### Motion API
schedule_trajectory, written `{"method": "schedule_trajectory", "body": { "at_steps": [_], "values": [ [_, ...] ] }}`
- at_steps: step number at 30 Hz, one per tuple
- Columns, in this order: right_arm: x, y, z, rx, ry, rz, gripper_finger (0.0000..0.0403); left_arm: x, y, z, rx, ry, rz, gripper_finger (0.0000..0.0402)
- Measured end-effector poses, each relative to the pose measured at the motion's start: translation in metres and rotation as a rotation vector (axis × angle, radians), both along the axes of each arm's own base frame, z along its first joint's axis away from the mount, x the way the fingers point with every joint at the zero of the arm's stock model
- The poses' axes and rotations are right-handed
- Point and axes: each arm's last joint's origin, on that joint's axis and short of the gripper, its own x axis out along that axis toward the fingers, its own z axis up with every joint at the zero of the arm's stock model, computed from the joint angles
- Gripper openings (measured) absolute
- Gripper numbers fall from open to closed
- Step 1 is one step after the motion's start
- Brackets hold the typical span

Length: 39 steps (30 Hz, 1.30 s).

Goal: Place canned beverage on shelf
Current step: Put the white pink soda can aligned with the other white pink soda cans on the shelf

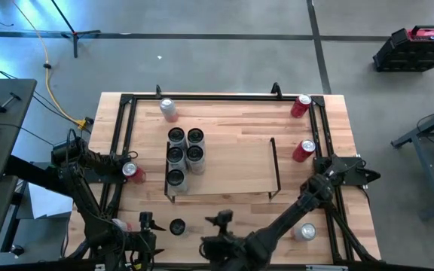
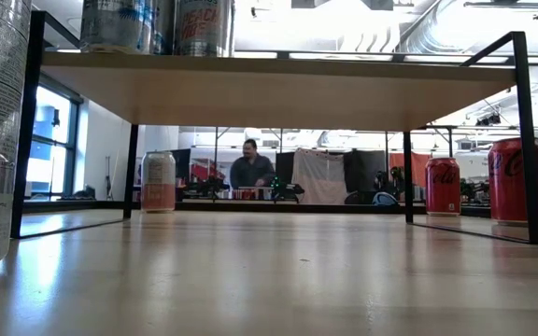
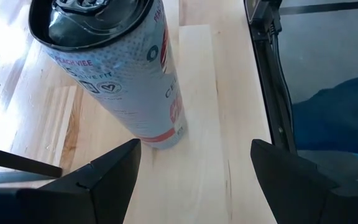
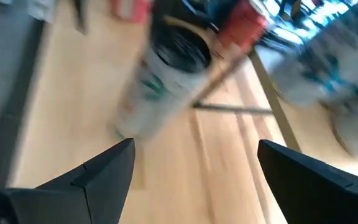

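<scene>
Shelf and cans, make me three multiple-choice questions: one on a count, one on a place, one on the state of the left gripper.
1. How many cans stand on the shelf?
A. three
B. five
C. seven

2. Seen from above, where on the shelf do they stand?
A. at its left end
B. in its middle
C. at its right end

3. How is the left gripper?
A. shut on a can
B. shut and empty
C. open, with a can upright just ahead of it

Answers:
1 B: the high view shows five cans on the shelf, two pairs and a single one.
2 A: all five cluster by the left wire frame, and the rest of the board is bare.
3 C: in the left wrist view the left gripper has its fingers wide apart, and the can stands on the table beyond them, not gripped.
</scene>
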Motion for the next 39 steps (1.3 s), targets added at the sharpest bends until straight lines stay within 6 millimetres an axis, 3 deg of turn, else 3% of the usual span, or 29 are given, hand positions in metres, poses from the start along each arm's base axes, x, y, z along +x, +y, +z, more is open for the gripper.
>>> {"method": "schedule_trajectory", "body": {
  "at_steps": [6,9,14,23,33,39],
  "values": [
    [-0.030,0.001,-0.011,-0.031,0.154,-0.072,0.0323,0.000,0.000,0.000,-0.001,-0.001,0.000,0.0294],
    [-0.032,-0.002,-0.012,0.019,0.202,-0.092,0.0322,0.000,0.000,0.000,-0.002,-0.001,0.001,0.0294],
    [-0.022,-0.002,-0.007,0.084,0.197,-0.035,0.0322,0.000,0.000,0.000,-0.002,-0.001,0.001,0.0294],
    [0.009,0.016,0.023,0.220,-0.068,0.229,0.0322,0.000,0.000,0.000,-0.003,-0.002,0.001,0.0294],
    [0.015,0.023,0.034,0.306,-0.189,0.248,0.0322,0.000,0.000,0.000,-0.003,-0.002,0.001,0.0294],
    [0.021,0.018,0.030,0.321,-0.271,0.119,0.0322,0.000,0.000,0.000,-0.003,-0.002,0.001,0.0294]
  ]
}}
